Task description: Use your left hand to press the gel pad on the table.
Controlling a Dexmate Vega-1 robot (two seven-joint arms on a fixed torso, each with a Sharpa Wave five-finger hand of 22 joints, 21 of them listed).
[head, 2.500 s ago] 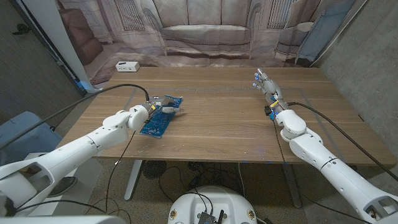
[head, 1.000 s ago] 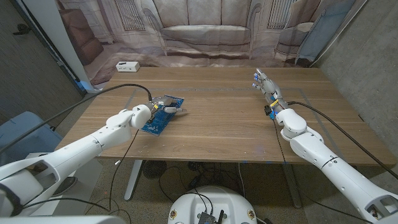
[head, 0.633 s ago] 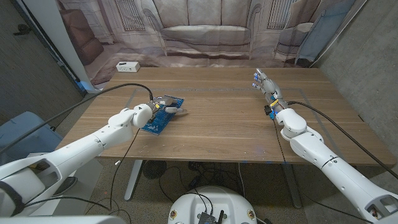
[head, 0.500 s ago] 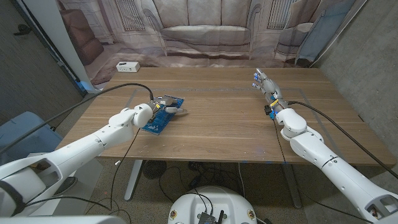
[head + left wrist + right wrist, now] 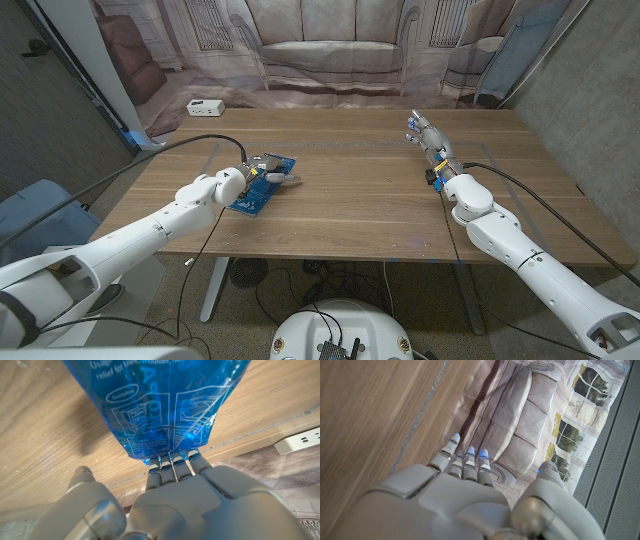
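Observation:
A blue gel pad (image 5: 256, 190) with white print lies on the left half of the wooden table (image 5: 360, 190). My left hand (image 5: 258, 169) is on top of the pad's far part, fingers reaching toward the table's middle. In the left wrist view the fingertips (image 5: 172, 460) bend down onto the edge of the gel pad (image 5: 165, 405), and my left hand (image 5: 165, 500) holds nothing. My right hand (image 5: 425, 134) stands at the far right of the table with its fingers stretched out and nothing in it. It appears as well in the right wrist view (image 5: 465, 490).
A white power strip (image 5: 204, 105) lies on the table's far left corner, in front of a backdrop printed with a sofa. A blue seat (image 5: 30, 215) stands off the table's left side. Black cables run along both arms.
My left hand has edged slightly farther onto the gel pad since the earliest frame. The pad has shifted slightly, and my right hand has not moved.

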